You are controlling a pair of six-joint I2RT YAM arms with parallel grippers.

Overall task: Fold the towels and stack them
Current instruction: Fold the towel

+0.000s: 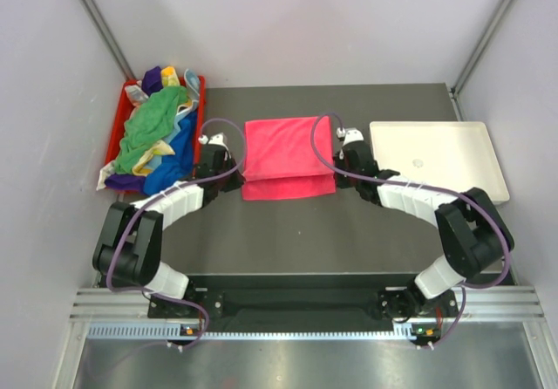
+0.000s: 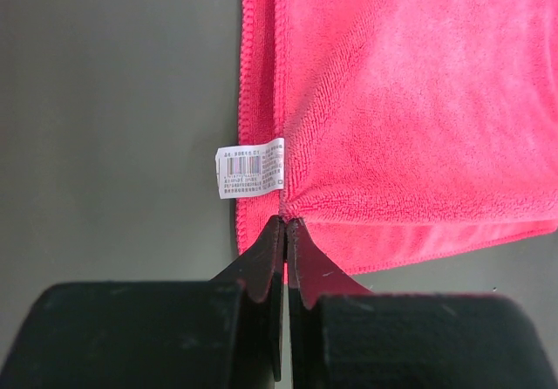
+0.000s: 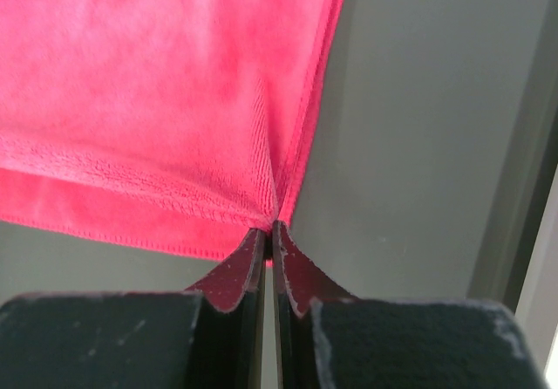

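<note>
Towel (image 1: pixel 288 149), pink, lies part-folded on worktop (image 1: pixel 288 232); left pincer (image 2: pixel 285 223) grips its left corner, right pincer (image 3: pixel 272 226) its right corner.

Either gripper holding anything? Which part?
Both hold the pink towel: left gripper pinches the folded-over layer's left corner, right gripper its right corner.
</note>
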